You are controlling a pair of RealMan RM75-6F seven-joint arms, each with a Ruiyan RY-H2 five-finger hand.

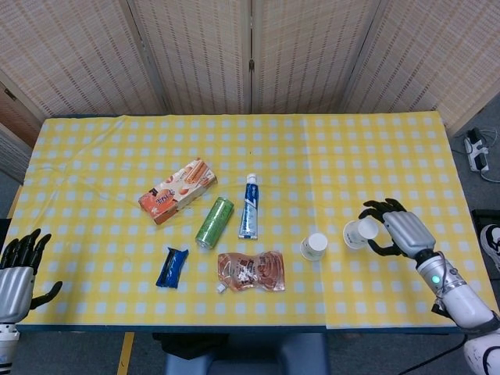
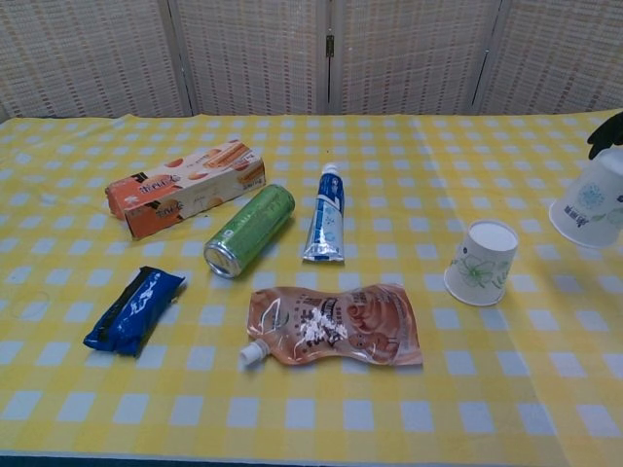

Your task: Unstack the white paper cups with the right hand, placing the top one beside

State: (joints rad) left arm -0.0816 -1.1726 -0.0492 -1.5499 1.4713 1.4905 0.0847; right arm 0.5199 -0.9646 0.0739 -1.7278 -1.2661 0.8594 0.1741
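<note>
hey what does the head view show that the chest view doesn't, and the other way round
Only the head view shows the left hand, open at the table's near left edge, and the whole right hand gripping the lifted white paper cup.

Only the chest view shows the green flower print on the second white paper cup standing upside down on the yellow checked tablecloth; there the right hand is just dark fingertips at the frame edge.

Both show the two cups apart, plus the orange snack box and green can.

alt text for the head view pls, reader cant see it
The right hand holds a white paper cup beside a second cup standing upside down on a yellow checked table, with snacks, a can and a tube further left.
</note>
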